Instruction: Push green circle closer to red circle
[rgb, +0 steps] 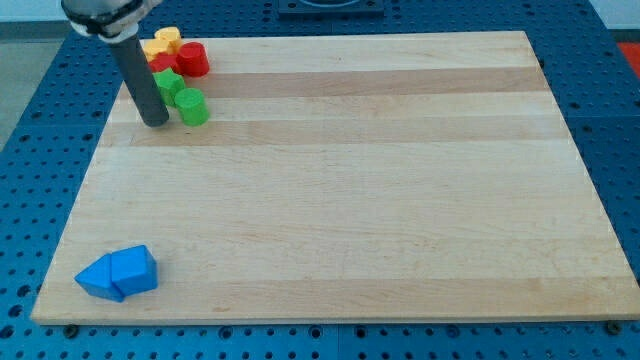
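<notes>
The green circle (192, 107) lies near the board's top left corner. The red circle (192, 59) lies above it, a short gap away. Between them sits a second green block (168, 83) of unclear shape, touching the green circle. My tip (155, 122) rests on the board just left of the green circle, a small gap apart. The dark rod rises from it to the view's top left.
A yellow block (166, 40) and another yellow block (154, 48) sit left of the red circle, with a red block (161, 64) below them. Two blue blocks (118, 273) lie together at the board's bottom left. The wooden board (350, 180) sits on a blue perforated table.
</notes>
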